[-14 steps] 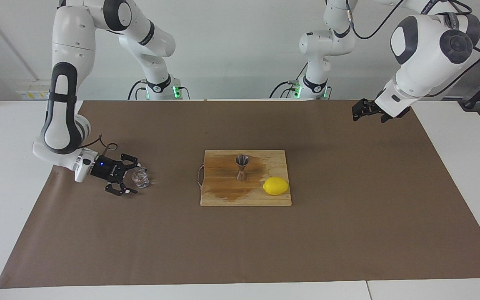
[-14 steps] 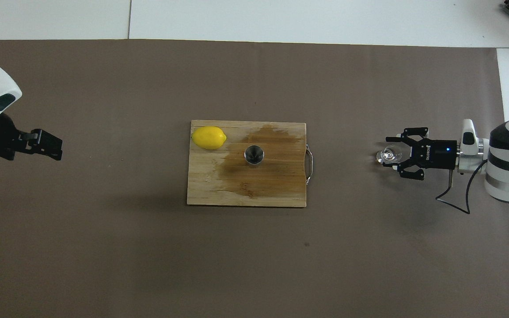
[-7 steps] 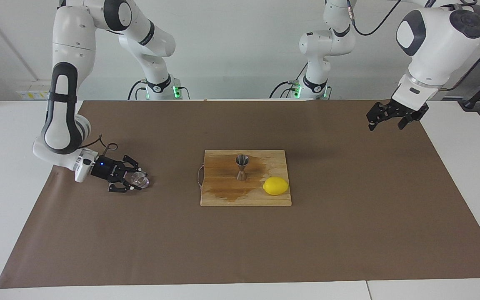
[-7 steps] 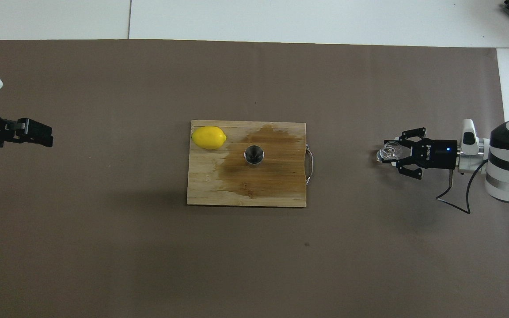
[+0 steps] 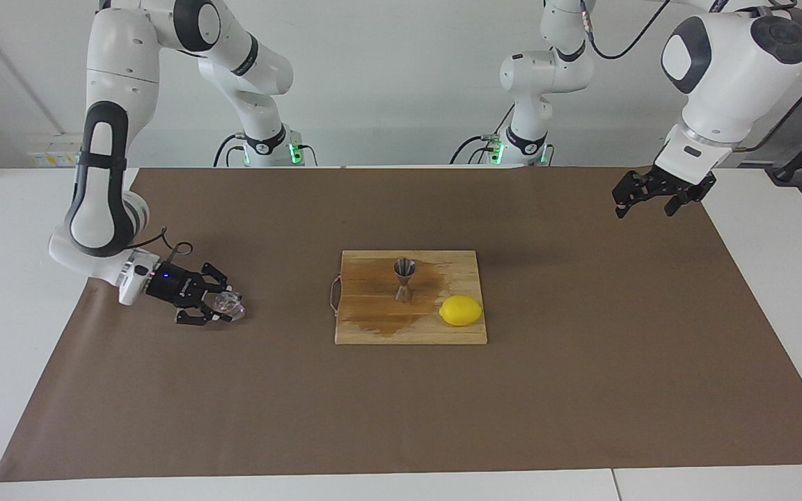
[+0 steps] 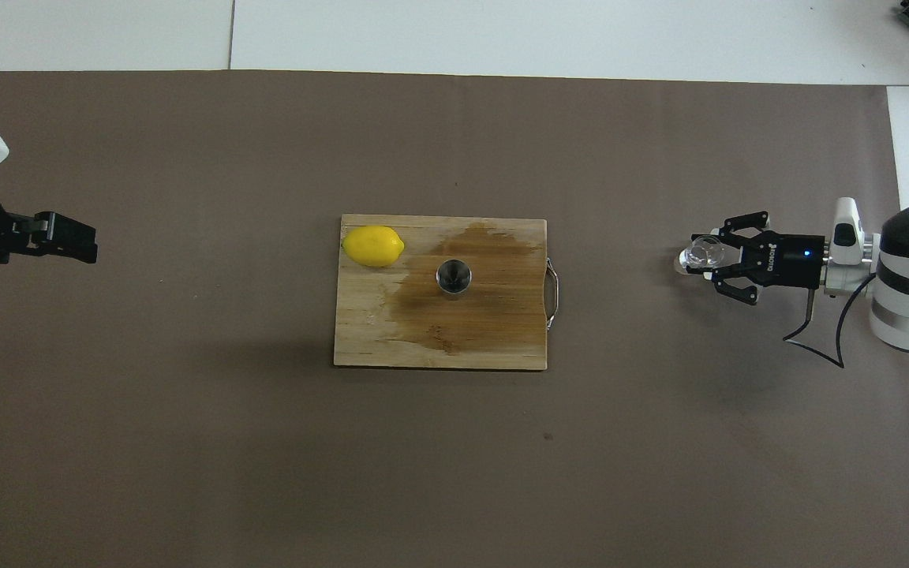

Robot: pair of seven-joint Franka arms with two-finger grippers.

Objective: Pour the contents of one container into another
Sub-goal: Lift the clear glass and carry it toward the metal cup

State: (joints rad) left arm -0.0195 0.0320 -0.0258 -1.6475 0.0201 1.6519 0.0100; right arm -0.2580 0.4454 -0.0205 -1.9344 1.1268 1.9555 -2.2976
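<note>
A white table [image 5: 11,292] carries brown paper [image 5: 401,403]; a seemingly damp wooden board [image 5: 373,327] lies mid-sheet.

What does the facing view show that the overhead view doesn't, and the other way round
Only the facing view shows both arm bases and the jigger's hourglass side profile. Only the overhead view looks down into the jigger's open mouth. Both show the right gripper shut on the glass tumbler, the left gripper waiting open at its end of the table, and the lemon beside the jigger on the cutting board.
</note>
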